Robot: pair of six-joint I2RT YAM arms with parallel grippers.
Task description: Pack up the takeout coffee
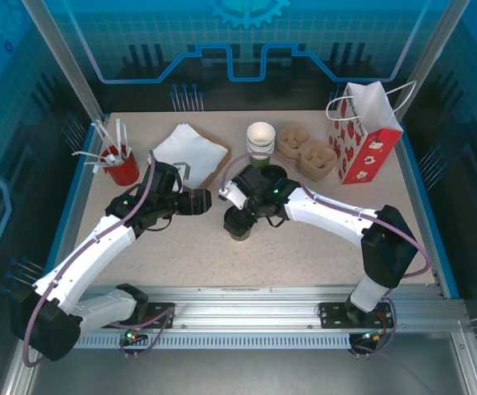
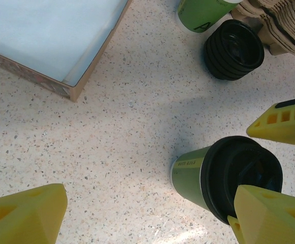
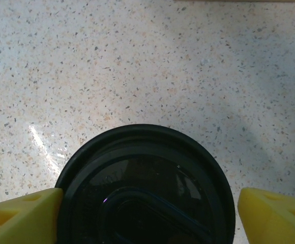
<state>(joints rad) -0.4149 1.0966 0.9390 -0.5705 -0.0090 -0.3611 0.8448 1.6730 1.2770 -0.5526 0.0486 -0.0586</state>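
R arm: from its base at the near edge it rises to a bent elbow on the right side. The white forearm then runs left over the table (image 1: 304, 255). The wrist is bent so that R gripper (image 3: 150, 195) looks down at a tilt.
R fingers: apart, one at each side of the black lid. In R wrist view, a thin strip of table shows at the right side btw finger and lid. At the left side the finger is at the rim; touching or not, I cannot tell.
L arm: elbow low at the near left corner, forearm climbs diagonally toward table centre. L gripper (image 2: 150, 192) is turned toward the R one, just beside it.
L fingers: wide apart; bare table shows btw them.
Takeout coffee (image 2: 190, 175): stands on the table near centre, under R gripper, well apart from the gift bag (image 1: 368, 140) at far right.
Cup axis: long axis vertical, lid up, base on the table, green wall showing.
Behind it: stack of lids (image 2: 234, 49) and stack of lidless cups (image 1: 261, 138), near each other.
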